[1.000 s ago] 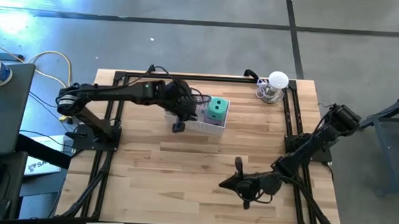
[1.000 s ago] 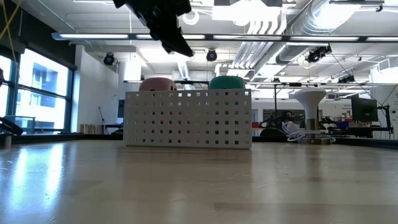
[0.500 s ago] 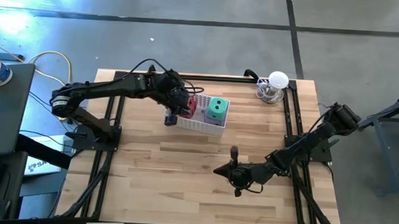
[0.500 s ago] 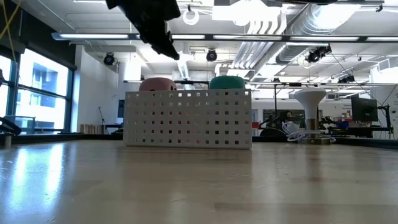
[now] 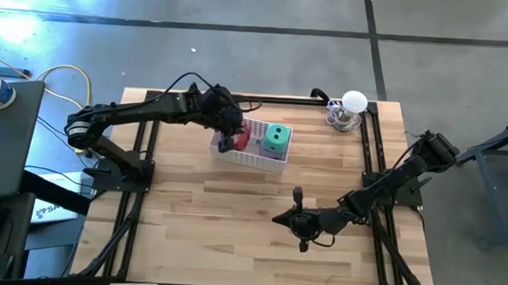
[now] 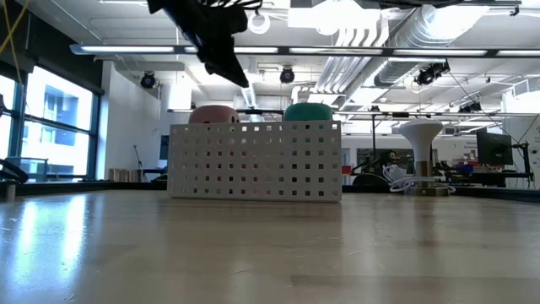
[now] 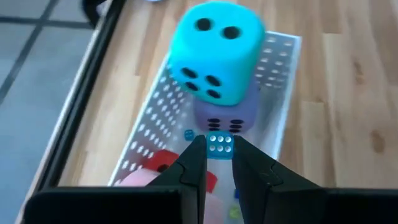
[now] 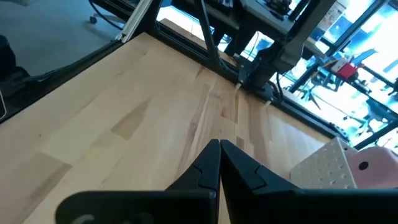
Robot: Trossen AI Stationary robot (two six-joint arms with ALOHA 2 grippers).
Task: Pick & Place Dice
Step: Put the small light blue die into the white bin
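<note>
The left end effector (image 7: pixel 219 163) hovers over the left end of the white perforated basket (image 5: pixel 255 155), its fingers narrowed onto a small blue die (image 7: pixel 219 145) pinched at the tips; the step in hand looks like setting this die down into the basket. To do it well, the arm should lower straight down over the open gap in the middle, clear of the large dice already inside, and part the fingers only when the die is below the rim, so that it cannot bounce off the soft cubes and out onto the counter (image 5: pixel 233 219).

In the left wrist view the small blue die sits between the fingertips; just beyond it lies the purple die (image 7: pixel 226 114), with the green die (image 7: pixel 215 51) stacked on top, and the red die (image 7: pixel 163 160) and pink die (image 7: pixel 138 180) lie beside the fingers, all inside the basket. The right end effector (image 5: pixel 300 222) waits over the near right part of the counter, well apart from the basket, fingers pressed together and holding nothing.
</note>
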